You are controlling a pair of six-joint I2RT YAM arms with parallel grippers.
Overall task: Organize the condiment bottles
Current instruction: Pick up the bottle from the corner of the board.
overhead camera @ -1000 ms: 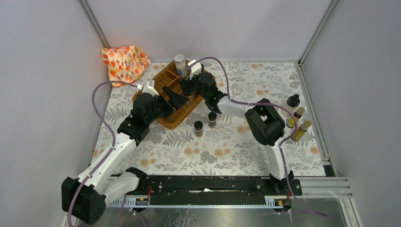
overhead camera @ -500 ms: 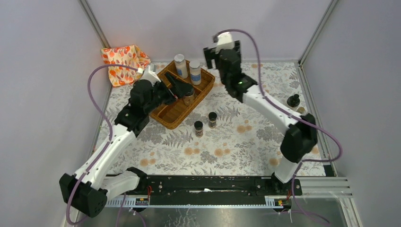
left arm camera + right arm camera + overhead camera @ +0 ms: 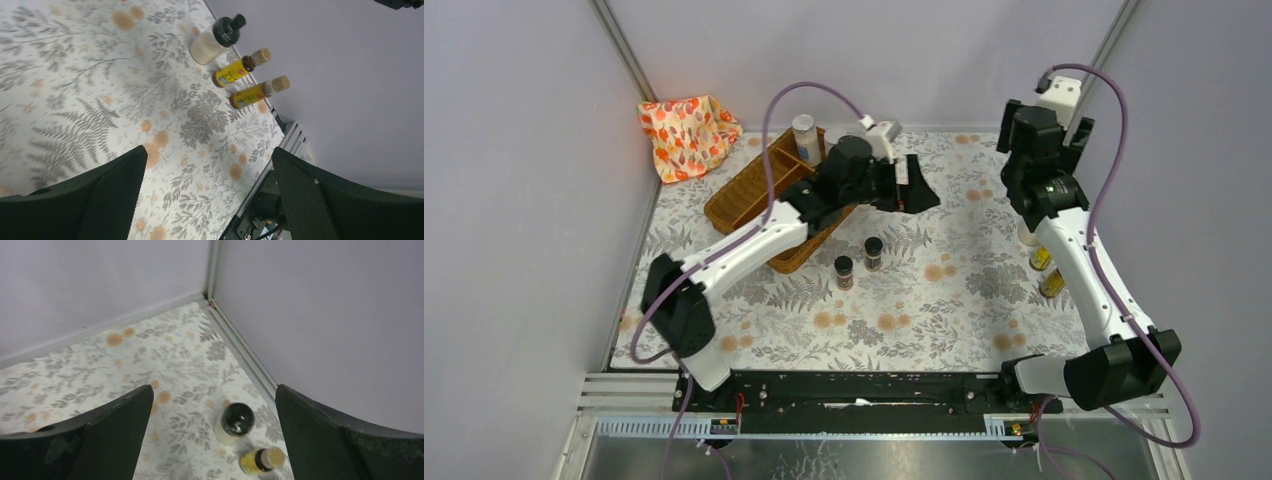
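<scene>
My left gripper [image 3: 921,192] is open and empty, held over the middle of the table beside the wicker tray [image 3: 744,192]; in its wrist view [image 3: 207,195] the jaws stand wide apart above the mat. My right gripper [image 3: 1024,140] is open and empty, raised high near the back right corner [image 3: 212,435]. Below it stand a white bottle with a black cap [image 3: 235,422] and a yellow bottle [image 3: 261,460]. The left wrist view shows that white bottle [image 3: 215,40] and two yellow bottles [image 3: 240,72] [image 3: 257,92]. Two dark spice jars [image 3: 873,251] [image 3: 844,271] stand mid-table. A white-filled jar [image 3: 804,135] stands in the tray.
An orange-patterned cloth [image 3: 686,133] lies in the back left corner. My left arm crosses over the tray's right half and hides what is in it. Grey walls close in the back and both sides. A metal rail [image 3: 295,142] edges the mat at the right.
Both arms have left the tray. My left arm swung right over the table's middle. My right arm rose and swung to the back right corner, above the bottles there.
</scene>
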